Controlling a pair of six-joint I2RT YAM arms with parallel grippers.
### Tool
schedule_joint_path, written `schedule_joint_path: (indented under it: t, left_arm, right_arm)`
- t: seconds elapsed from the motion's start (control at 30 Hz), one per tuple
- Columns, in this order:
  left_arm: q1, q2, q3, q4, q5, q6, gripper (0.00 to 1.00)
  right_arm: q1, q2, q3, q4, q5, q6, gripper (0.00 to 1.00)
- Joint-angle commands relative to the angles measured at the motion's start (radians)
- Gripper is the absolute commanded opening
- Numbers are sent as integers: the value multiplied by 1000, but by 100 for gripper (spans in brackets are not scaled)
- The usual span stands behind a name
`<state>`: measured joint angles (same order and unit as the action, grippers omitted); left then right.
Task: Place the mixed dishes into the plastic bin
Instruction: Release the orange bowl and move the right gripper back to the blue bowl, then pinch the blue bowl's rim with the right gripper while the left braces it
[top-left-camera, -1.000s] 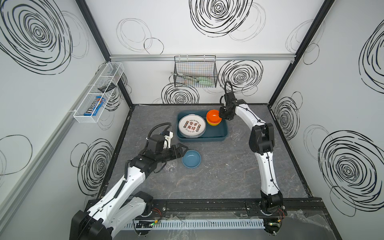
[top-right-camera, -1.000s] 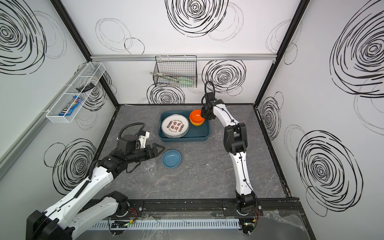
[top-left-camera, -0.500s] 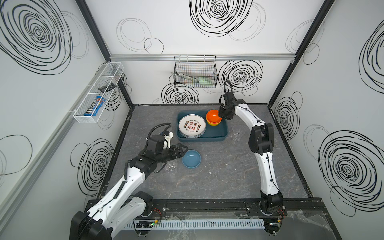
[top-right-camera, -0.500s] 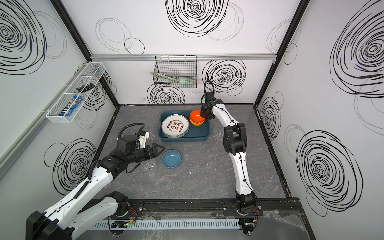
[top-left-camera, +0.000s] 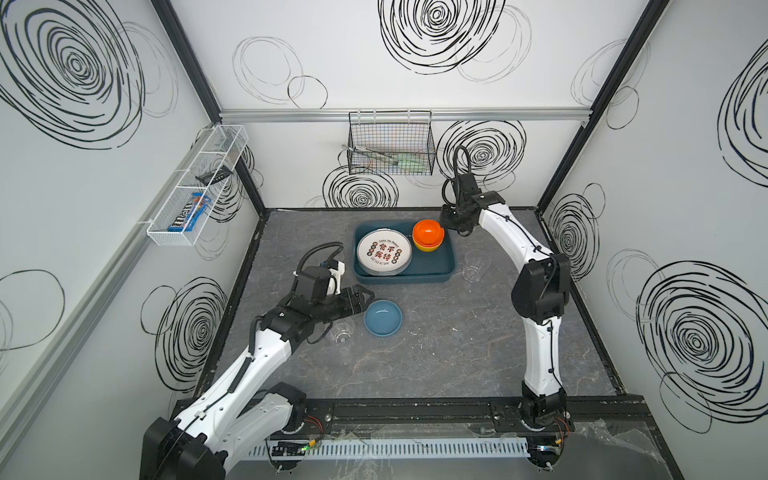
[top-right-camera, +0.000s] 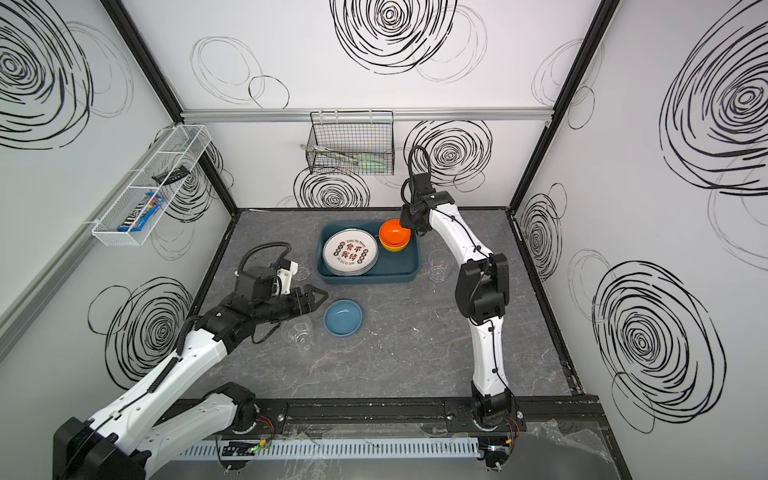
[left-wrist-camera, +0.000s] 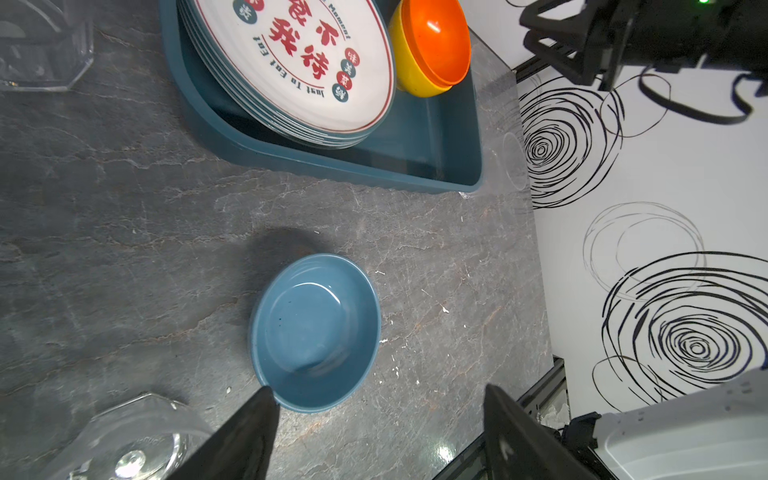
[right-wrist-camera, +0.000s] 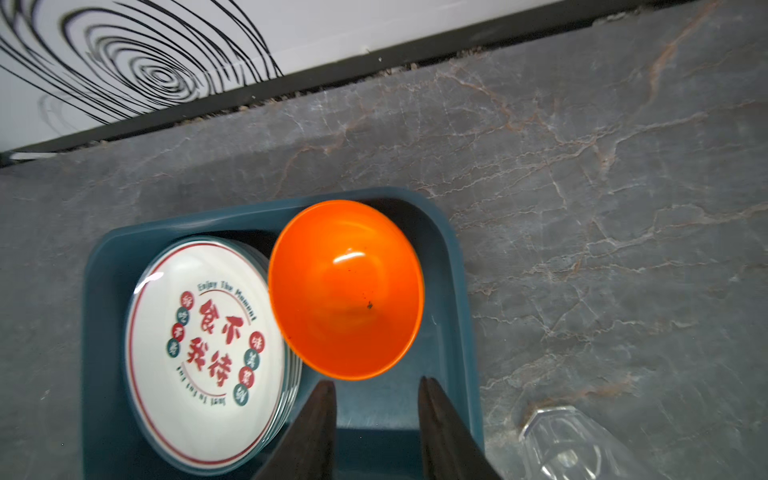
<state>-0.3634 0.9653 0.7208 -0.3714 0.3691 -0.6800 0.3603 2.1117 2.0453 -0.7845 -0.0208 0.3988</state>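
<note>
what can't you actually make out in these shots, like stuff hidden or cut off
- Plate stack: exact count unclear in every view; the rims blur together.
- Yellow bowl: inside hidden by the orange bowl nested in it.
- One tumbler and a second tumbler, left wrist view: cut off by picture edges.
- Black wire basket: contents too small behind the mesh in both top views.

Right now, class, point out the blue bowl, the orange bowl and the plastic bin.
blue bowl (top-left-camera: 382, 317): in a top view, on the centre of its inside.
orange bowl (right-wrist-camera: 347, 291): right wrist view, on its inner floor.
plastic bin (top-left-camera: 434, 266): in a top view, on a bare part of its floor.
</note>
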Motion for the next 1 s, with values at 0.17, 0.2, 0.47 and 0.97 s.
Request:
schedule_joint_path:
  t: [0.17,0.2,0.47,0.97]
  left_arm:
    - [5,43,70,-52,-79,61,75]
    - [5,48,71,-55,-85,64,75]
    - [-17,115,100,-92,-157,110,75]
    - [-86,270,147,-106,-243,196,76]
  right_arm:
    - [50,-316,-410,211,-100,34,40]
    - [53,-347,-455,235,-120,35,41]
    - [114,-594,-802,396,-303,34,45]
    - [189,-907,-1235,596,-553,25,53]
